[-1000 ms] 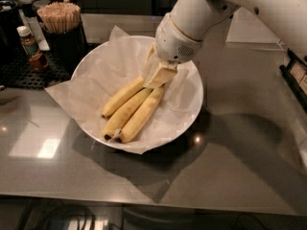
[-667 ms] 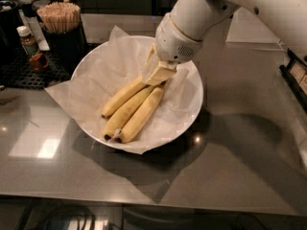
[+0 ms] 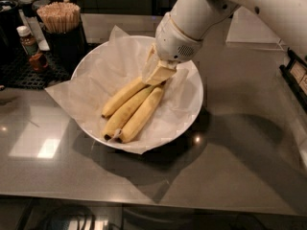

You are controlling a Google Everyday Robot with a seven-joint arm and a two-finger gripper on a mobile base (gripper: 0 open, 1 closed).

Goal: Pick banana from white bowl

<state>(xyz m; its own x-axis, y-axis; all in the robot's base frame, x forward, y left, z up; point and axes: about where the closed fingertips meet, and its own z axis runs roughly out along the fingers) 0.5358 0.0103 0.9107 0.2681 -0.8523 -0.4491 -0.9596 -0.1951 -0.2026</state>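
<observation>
A grey counter (image 3: 240, 143) holds a wide white bowl (image 3: 197, 87) lined with crinkled paper (image 3: 72, 92), with a cup of wooden sticks (image 3: 58, 17) behind it to the left. Over the last second almost nothing has moved: the banana (image 3: 122, 97) lies leftmost in the bowl beside a joined pair (image 3: 139, 114), none lifted. The white arm (image 3: 192, 23) slants down from the upper right and its gripper (image 3: 158, 74) stays low on the bananas' upper ends; whether it is spread or pinching I cannot tell
</observation>
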